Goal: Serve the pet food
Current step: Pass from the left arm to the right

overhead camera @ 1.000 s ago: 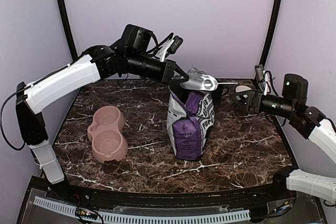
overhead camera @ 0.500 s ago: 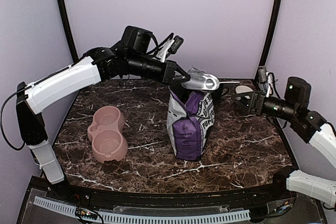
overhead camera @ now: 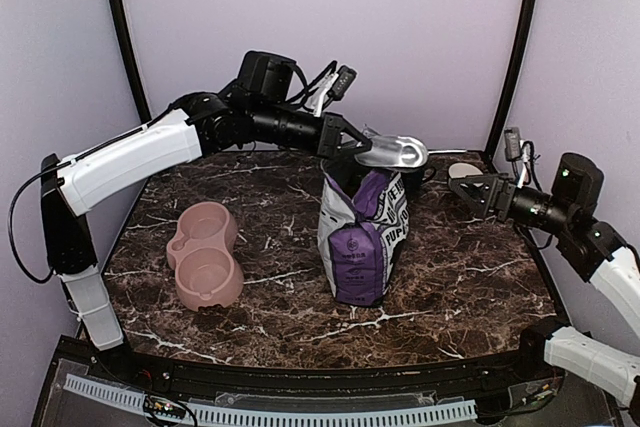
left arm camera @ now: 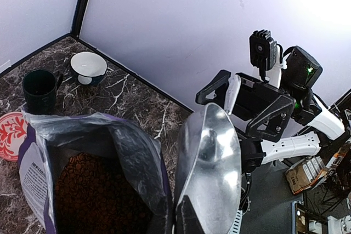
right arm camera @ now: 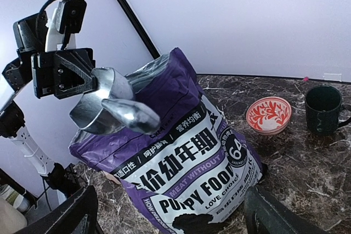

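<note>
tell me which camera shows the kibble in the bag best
The left wrist view: it looks down into the open bag, where the brown kibble shows. The top external and right wrist views show only the bag's outside.

The left arm reaches far forward, its left gripper clamped on a metal scoop. The right gripper is wide open and seems about level.

Open bag at lower L of frame, pet food heaped inside; shiny metal scoop just beside its rim. Behind on marble table: dark mug, white footed dish, red-patterned bowl at frame edge. Right gripper beyond scoop, jaws wide apart.
</note>
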Robot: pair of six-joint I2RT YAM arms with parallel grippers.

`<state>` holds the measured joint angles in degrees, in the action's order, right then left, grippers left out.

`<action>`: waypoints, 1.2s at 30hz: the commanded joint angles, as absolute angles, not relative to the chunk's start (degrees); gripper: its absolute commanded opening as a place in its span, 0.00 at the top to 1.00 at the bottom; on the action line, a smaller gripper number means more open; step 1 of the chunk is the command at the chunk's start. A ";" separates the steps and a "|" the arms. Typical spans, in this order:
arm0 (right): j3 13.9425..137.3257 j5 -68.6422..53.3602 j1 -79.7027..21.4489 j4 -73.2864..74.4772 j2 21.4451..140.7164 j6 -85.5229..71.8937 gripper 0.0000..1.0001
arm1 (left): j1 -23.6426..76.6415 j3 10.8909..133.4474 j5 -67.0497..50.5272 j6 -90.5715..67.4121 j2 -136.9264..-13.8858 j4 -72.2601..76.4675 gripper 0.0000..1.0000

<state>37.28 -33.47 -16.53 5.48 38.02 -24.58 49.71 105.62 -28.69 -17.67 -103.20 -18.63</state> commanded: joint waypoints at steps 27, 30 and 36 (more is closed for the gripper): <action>37.98 -49.09 -16.15 -17.87 39.45 -43.92 0.09 | 49.75 102.11 -38.11 -17.14 -99.16 -8.74 1.00; 39.03 -50.92 -16.12 -17.81 40.60 -46.31 0.09 | 49.75 101.58 -38.66 -14.34 -98.90 -8.97 1.00; 41.07 -55.63 -16.16 -17.88 42.78 -50.40 0.17 | 49.75 101.34 -37.47 -10.92 -98.99 -9.53 1.00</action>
